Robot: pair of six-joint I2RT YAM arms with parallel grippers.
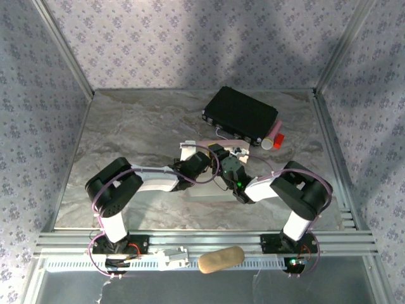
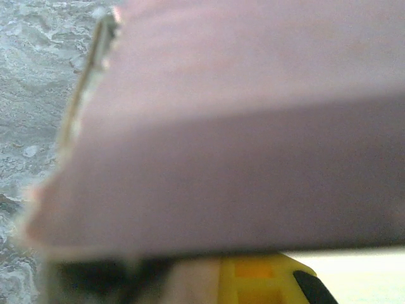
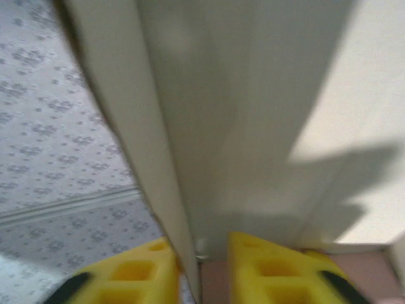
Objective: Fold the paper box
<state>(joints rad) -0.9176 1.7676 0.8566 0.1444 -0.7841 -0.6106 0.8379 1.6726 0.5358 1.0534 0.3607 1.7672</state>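
Where the arms are bolted, we see a tan oval thing [image 1: 221, 259] on the rail. Further in, at the middle of the table [image 1: 126, 126], both grippers meet at the box [image 1: 204, 193]. The right gripper [image 3: 201, 269] has a yellow finger on each side of a cream panel; whether they press it, we cannot tell. The left gripper [image 1: 205, 161] is under a pink panel, its jaws hidden. Behind lies a black case [image 1: 240, 114], with a pink tube [image 1: 272, 139] just beside it.

Pink paper box [image 2: 253, 95], part-folded, ctr tbl
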